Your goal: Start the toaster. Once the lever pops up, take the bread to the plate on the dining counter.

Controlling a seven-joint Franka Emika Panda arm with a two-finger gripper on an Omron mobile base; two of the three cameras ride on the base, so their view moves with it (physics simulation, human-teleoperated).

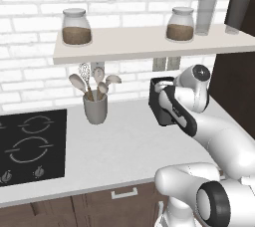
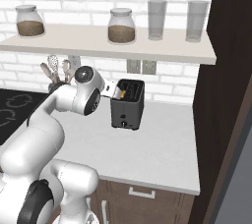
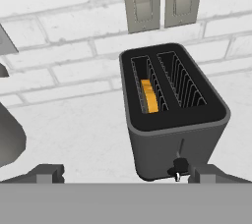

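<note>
The claw (image 3: 118,174) hangs wide open before the toaster (image 3: 173,115), bread (image 3: 149,96) sunk in one slot. Misaligned, a finger could slip past the lever (image 3: 179,165).

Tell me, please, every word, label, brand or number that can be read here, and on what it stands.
None: nothing legible is printed anywhere.
The toaster, jars and wall switch plates are plain.
The hob carries only ring outlines and knob marks, not text.

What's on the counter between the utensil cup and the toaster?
Nothing: bare white worktop separates the utensil cup from the toaster in the left base view.
</note>
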